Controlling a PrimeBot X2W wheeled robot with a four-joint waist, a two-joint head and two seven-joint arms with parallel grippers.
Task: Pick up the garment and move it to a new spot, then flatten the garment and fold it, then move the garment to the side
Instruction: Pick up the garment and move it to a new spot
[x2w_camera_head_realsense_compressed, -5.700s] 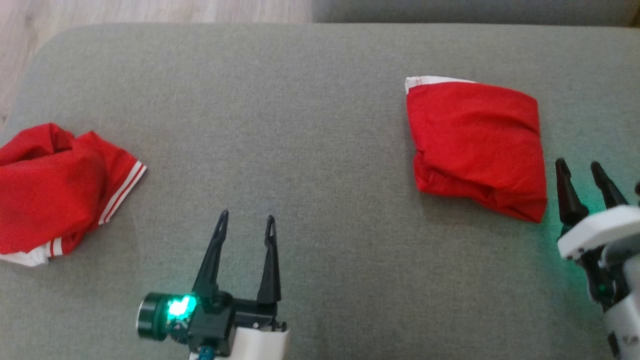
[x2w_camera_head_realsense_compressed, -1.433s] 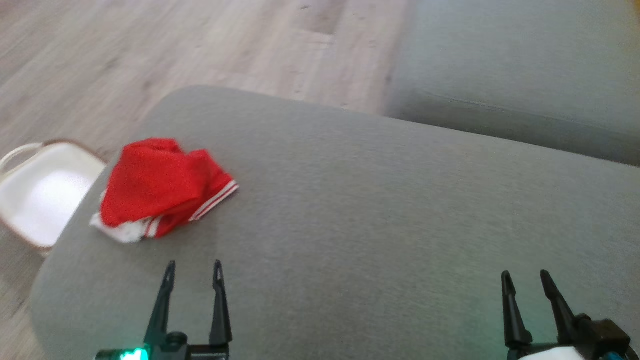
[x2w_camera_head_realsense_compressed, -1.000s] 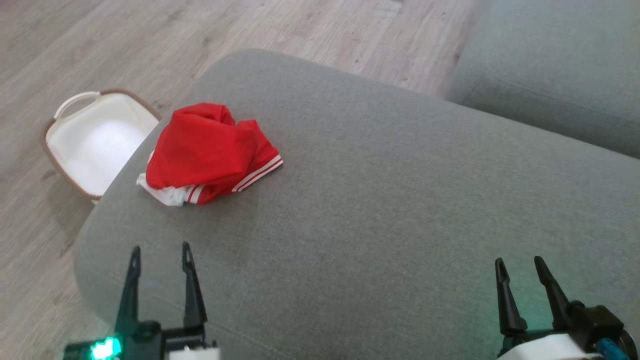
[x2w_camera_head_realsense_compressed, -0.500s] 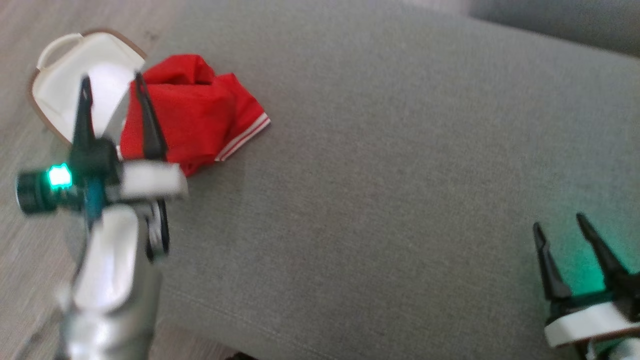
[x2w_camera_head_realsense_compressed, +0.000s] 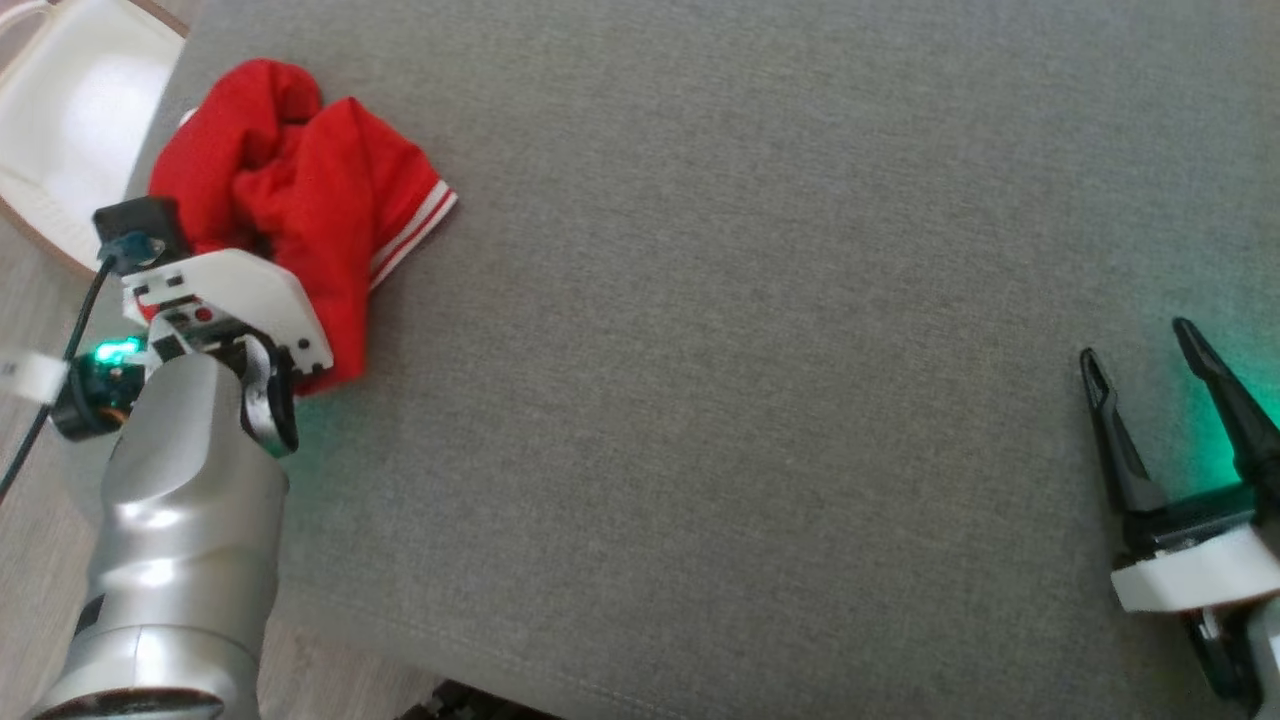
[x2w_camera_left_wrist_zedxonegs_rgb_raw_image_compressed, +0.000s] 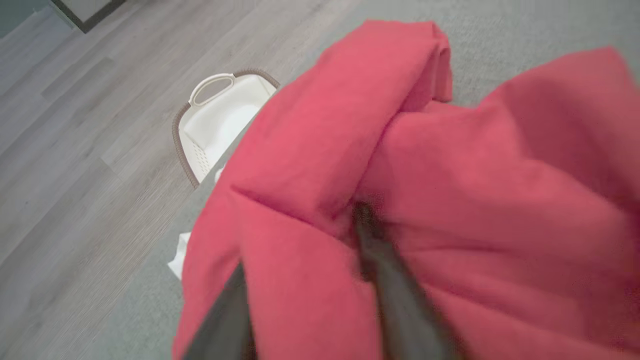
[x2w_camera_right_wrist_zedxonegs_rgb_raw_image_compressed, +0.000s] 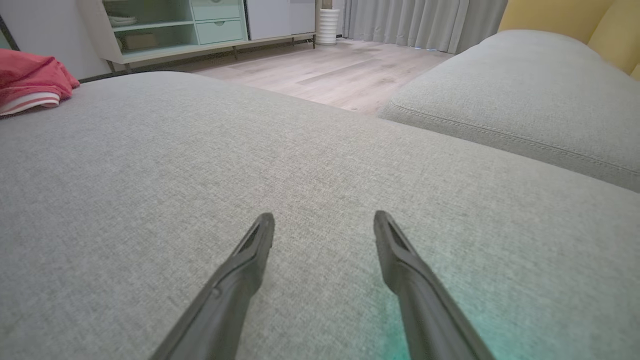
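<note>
Sofa cushion (x2w_camera_head_realsense_compressed: 760, 300), grey, spreads across the head view, with wooden floor (x2w_camera_left_wrist_zedxonegs_rgb_raw_image_compressed: 75, 125) beyond its left edge. On the cushion's far left corner lies the red garment (x2w_camera_head_realsense_compressed: 300, 190), crumpled in thick folds, its white-striped hem turned toward the middle. Just past that corner a white basket (x2w_camera_head_realsense_compressed: 70, 110) sits on the floor. Down into the cloth goes the left gripper (x2w_camera_left_wrist_zedxonegs_rgb_raw_image_compressed: 300, 245), jaws apart with a ridge of red fabric between them, not clamped. Low over bare cushion at the right hovers the right gripper (x2w_camera_head_realsense_compressed: 1137, 342), jaws spread, well apart from the garment

Silver left forearm (x2w_camera_head_realsense_compressed: 180, 520), black-fingered right pincer (x2w_camera_head_realsense_compressed: 1138, 340) (green lamp (x2w_camera_head_realsense_compressed: 115, 352))
</note>
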